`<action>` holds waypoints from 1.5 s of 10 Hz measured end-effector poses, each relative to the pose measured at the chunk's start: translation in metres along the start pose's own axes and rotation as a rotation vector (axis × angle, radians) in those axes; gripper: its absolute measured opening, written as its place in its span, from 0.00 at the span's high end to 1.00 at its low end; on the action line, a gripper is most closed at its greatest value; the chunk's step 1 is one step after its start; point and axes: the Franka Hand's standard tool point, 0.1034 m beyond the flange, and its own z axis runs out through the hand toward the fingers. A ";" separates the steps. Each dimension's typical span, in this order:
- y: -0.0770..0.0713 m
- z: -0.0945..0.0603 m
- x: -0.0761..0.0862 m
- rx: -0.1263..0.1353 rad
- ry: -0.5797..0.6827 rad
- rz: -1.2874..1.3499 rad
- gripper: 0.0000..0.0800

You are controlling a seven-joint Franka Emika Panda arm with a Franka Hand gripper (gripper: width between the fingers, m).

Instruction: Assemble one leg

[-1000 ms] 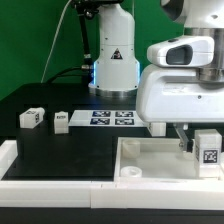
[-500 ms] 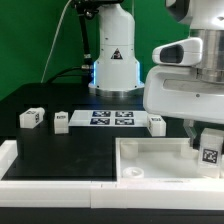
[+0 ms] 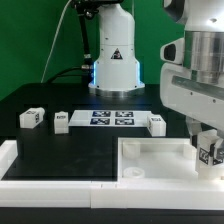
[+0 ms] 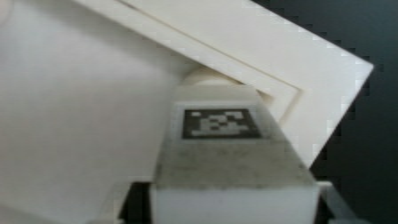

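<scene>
My gripper (image 3: 209,147) is shut on a white leg (image 3: 209,152) with a black-and-white tag, held over the right end of the large white panel (image 3: 150,160). In the wrist view the leg (image 4: 222,150) fills the space between the fingers (image 4: 139,200) and points at the panel's corner (image 4: 231,75). Three more legs lie on the black table: one (image 3: 31,118) at the left, one (image 3: 61,121) beside it, one (image 3: 156,124) right of the marker board.
The marker board (image 3: 113,118) lies flat at the table's middle in front of the robot base (image 3: 113,70). A white rail (image 3: 60,165) runs along the front left edge. The arm's white body (image 3: 195,85) fills the exterior view's right.
The arm and the held leg have turned nearly in place above the panel's right end. The leg right of the marker board is now uncovered.
</scene>
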 end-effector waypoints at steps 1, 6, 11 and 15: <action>0.001 0.000 0.000 -0.005 -0.004 0.082 0.63; 0.001 0.001 -0.001 -0.006 -0.018 0.210 0.38; -0.006 -0.001 -0.006 0.045 0.000 -0.394 0.19; -0.007 -0.001 -0.006 0.053 0.020 -0.886 0.19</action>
